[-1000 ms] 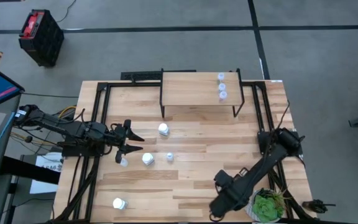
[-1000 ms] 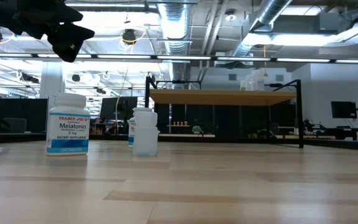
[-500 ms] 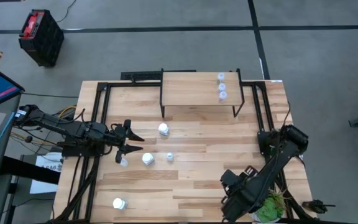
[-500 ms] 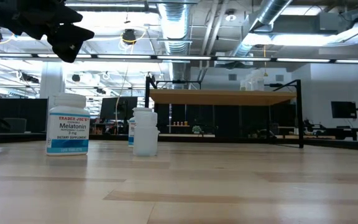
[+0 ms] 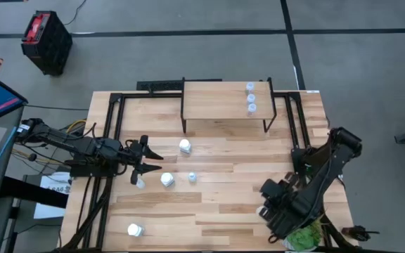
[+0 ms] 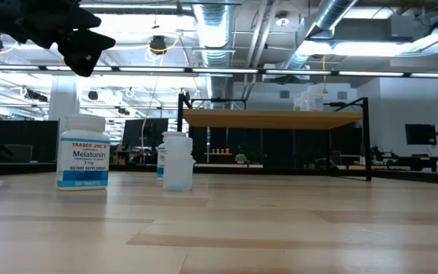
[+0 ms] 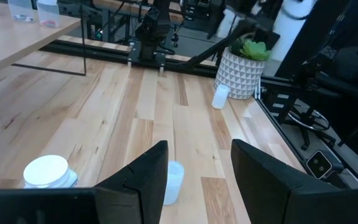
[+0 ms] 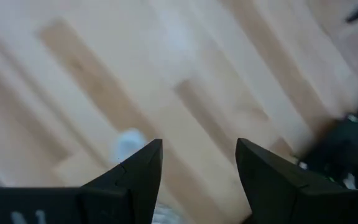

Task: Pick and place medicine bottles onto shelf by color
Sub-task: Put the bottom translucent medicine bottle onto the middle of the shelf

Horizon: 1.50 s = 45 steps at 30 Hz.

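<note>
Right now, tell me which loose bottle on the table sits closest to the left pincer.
The small pale bottle just beside the left pincer, nearer than the white-capped one further right.

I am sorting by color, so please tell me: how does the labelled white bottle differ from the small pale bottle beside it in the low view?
The white bottle is wider, opaque and carries a printed label; the pale bottle is narrower, translucent and plain. Both stand upright on the table.
</note>
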Each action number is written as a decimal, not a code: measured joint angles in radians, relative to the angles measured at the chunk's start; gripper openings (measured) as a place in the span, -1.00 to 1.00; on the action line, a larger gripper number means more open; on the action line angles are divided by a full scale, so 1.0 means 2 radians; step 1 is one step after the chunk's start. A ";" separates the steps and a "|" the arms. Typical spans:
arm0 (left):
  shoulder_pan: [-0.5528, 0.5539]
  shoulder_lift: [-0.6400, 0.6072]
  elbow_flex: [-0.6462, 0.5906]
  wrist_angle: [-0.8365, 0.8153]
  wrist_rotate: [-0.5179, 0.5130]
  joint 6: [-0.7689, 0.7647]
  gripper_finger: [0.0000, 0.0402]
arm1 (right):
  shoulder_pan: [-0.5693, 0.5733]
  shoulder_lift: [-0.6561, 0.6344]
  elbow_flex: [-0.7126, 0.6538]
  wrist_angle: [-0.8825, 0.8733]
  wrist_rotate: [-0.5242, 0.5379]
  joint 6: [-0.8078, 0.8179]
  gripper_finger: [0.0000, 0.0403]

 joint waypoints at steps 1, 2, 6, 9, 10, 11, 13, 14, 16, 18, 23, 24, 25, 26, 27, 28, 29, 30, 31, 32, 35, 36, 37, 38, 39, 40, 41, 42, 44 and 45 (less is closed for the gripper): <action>0.000 0.000 0.000 0.000 0.000 0.000 -0.18 | 0.005 -0.010 -0.021 0.000 0.000 0.018 0.12; 0.000 0.000 0.000 0.000 0.000 0.000 -0.18 | 0.011 -0.019 -0.041 0.001 -0.002 0.040 0.12; 0.000 0.000 0.000 0.000 0.000 0.000 -0.18 | 0.033 -0.054 -0.102 0.049 -0.002 0.123 0.12; 0.000 0.000 0.000 0.000 0.000 0.000 -0.18 | 0.043 -0.067 -0.129 0.100 -0.003 0.154 0.12; 0.000 0.000 0.000 0.000 0.000 0.000 -0.18 | 0.043 -0.067 -0.135 0.116 -0.003 0.160 0.12; 0.000 0.000 0.000 0.000 0.000 0.000 -0.18 | 0.043 -0.065 -0.139 0.133 -0.003 0.162 0.12; 0.000 0.000 0.000 0.000 0.000 0.000 -0.18 | 0.040 -0.057 -0.145 0.169 -0.003 0.160 0.12; 0.000 0.000 0.000 0.000 0.000 0.000 -0.18 | 0.037 -0.050 -0.148 0.187 -0.004 0.155 0.12; 0.000 0.000 0.000 0.000 0.000 0.000 -0.18 | 0.030 -0.035 -0.148 0.218 -0.011 0.133 0.12; 0.000 0.000 0.000 0.000 0.000 0.000 -0.18 | 0.021 -0.022 -0.148 0.236 -0.025 0.109 0.12; 0.000 0.000 0.000 0.000 0.000 0.000 -0.18 | -0.001 0.005 -0.148 0.243 -0.062 0.080 0.12; 0.000 0.000 0.000 0.000 0.000 0.000 -0.18 | -0.004 0.008 -0.148 0.242 -0.066 0.077 0.12; 0.000 0.000 0.000 0.000 0.000 0.000 -0.18 | -0.008 0.010 -0.148 0.242 -0.070 0.073 0.12; 0.000 0.000 0.000 0.000 0.000 0.000 -0.18 | -0.011 0.011 -0.148 0.244 -0.070 0.069 0.12; 0.000 0.000 0.000 0.000 0.000 0.000 -0.18 | -0.012 0.011 -0.148 0.247 -0.070 0.065 0.12; 0.000 0.000 0.000 0.000 0.000 0.000 -0.18 | -0.015 0.010 -0.148 0.254 -0.070 0.059 0.12; 0.000 0.000 0.000 0.000 0.000 0.000 -0.18 | -0.017 0.010 -0.148 0.261 -0.070 0.052 0.12; 0.000 0.000 0.000 0.000 0.000 0.000 -0.18 | -0.019 0.010 -0.148 0.266 -0.070 0.046 0.12; 0.000 0.000 0.000 0.000 0.000 0.000 -0.18 | -0.021 0.008 -0.148 0.270 -0.070 0.043 0.12; 0.000 0.000 0.000 0.000 0.000 0.000 -0.18 | -0.021 0.007 -0.148 0.271 -0.071 0.043 0.12; 0.000 0.000 0.000 0.000 0.000 0.000 -0.18 | -0.022 0.006 -0.148 0.270 -0.072 0.043 0.12; 0.000 0.000 0.000 0.000 0.000 0.000 -0.18 | -0.022 0.007 -0.148 0.271 -0.075 0.044 0.12; 0.000 0.000 0.000 0.000 0.000 0.000 -0.18 | -0.022 0.008 -0.148 0.272 -0.078 0.047 0.12; 0.000 0.000 0.000 0.000 0.000 0.000 -0.18 | -0.022 0.009 -0.148 0.272 -0.082 0.050 0.12; 0.000 0.000 0.000 0.000 0.000 0.000 -0.18 | -0.022 0.010 -0.150 0.274 -0.087 0.054 0.12; 0.000 0.000 0.000 0.000 0.000 0.000 -0.18 | -0.022 0.010 -0.152 0.278 -0.091 0.056 0.12; 0.000 0.000 0.000 0.000 0.000 0.000 -0.18 | -0.021 0.010 -0.155 0.288 -0.094 0.056 0.12; 0.000 0.000 0.000 0.000 0.000 0.000 -0.18 | -0.021 0.010 -0.157 0.295 -0.095 0.056 0.12; 0.000 0.000 0.000 0.000 0.000 0.000 -0.18 | -0.021 0.010 -0.158 0.305 -0.096 0.054 0.12; 0.000 0.000 0.000 0.000 0.000 0.000 -0.18 | -0.021 0.010 -0.157 0.307 -0.096 0.054 0.12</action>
